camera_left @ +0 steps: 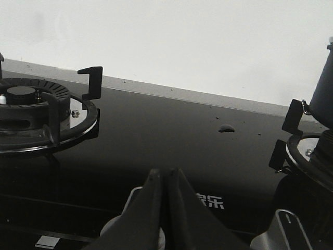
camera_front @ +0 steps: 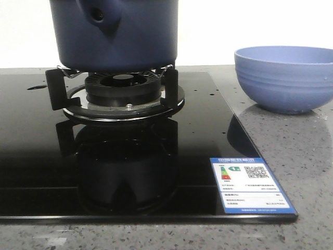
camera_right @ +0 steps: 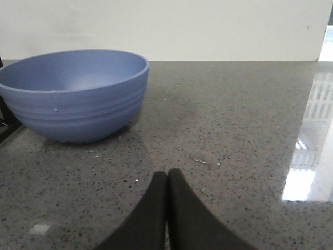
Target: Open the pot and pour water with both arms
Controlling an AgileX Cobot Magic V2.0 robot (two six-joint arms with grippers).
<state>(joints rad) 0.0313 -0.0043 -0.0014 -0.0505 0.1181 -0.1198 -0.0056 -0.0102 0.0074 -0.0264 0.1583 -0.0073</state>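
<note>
Left wrist view: my left gripper [camera_left: 167, 174] has its jaws pressed together, holding nothing; the right gripper [camera_right: 167, 177] likewise.
The blue pot [camera_front: 117, 34] sits on the burner [camera_front: 123, 88], its lid out of sight; the blue bowl [camera_front: 285, 78] stands right of the pot.

A grey speckled stone worktop [camera_front: 291, 151] carries everything. Set into it is a black glass hob [camera_front: 130, 156], glossy enough to mirror what stands on it. Taking the hob as the landmark: the blue bowl [camera_front: 285, 78] sits directly on the bare stone just beside the hob's right edge, upright and open side up; in the right wrist view the same bowl [camera_right: 75, 94] rests on the speckled surface [camera_right: 223, 135]. A blue-and-white energy label [camera_front: 252, 185] is stuck on the hob's near right corner. A narrow strip of stone runs along the hob's near edge, and a pale wall stands behind it.
</note>
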